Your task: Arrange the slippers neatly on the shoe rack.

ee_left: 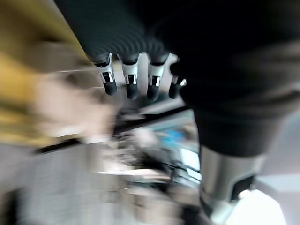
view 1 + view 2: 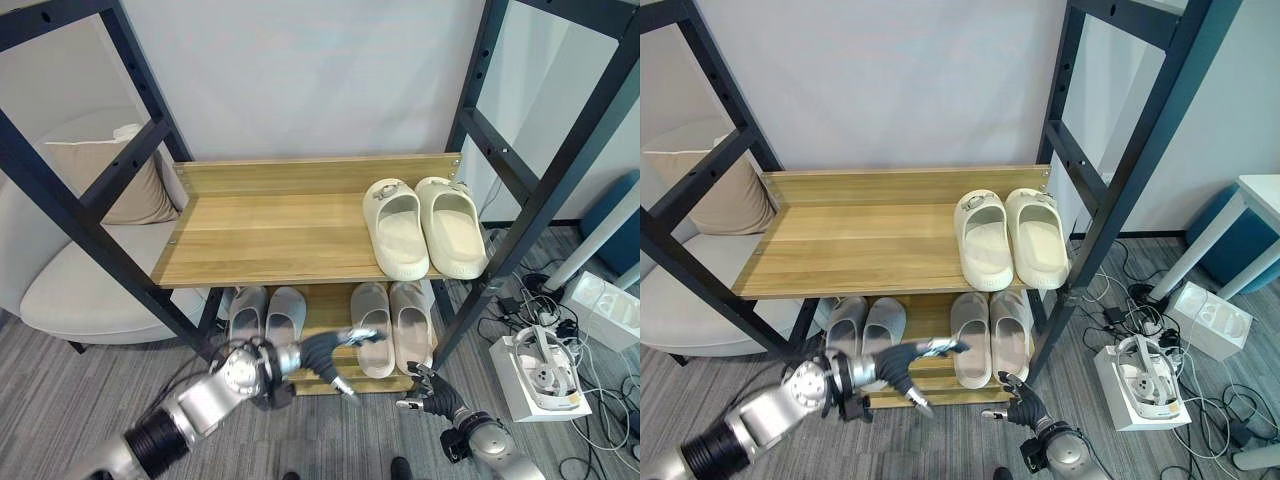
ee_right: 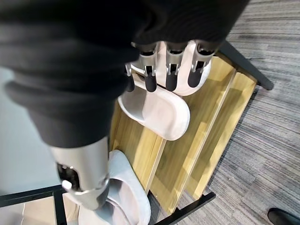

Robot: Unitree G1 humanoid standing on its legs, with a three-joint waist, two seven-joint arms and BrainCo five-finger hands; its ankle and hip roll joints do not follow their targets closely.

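A cream pair of slippers (image 2: 425, 228) stands side by side at the right end of the rack's upper wooden shelf (image 2: 265, 235). On the lower shelf (image 3: 206, 122) a grey pair (image 2: 268, 312) sits at the left and a pale beige pair (image 2: 392, 325) at the right. My left hand (image 2: 322, 355) hovers in front of the lower shelf, open, its fingers spread toward the beige pair and holding nothing. My right hand (image 2: 438, 395) is low by the rack's front right post, open and empty. The right wrist view has a pale slipper (image 3: 154, 110) just past the fingers.
Black slanted frame posts (image 2: 560, 170) flank the rack on both sides. A white armchair (image 2: 70, 290) with a beige cushion (image 2: 110, 175) stands at the left. On the carpet at the right lie cables (image 2: 530, 300), a white headset in a box (image 2: 540, 370) and a white box (image 2: 605, 305).
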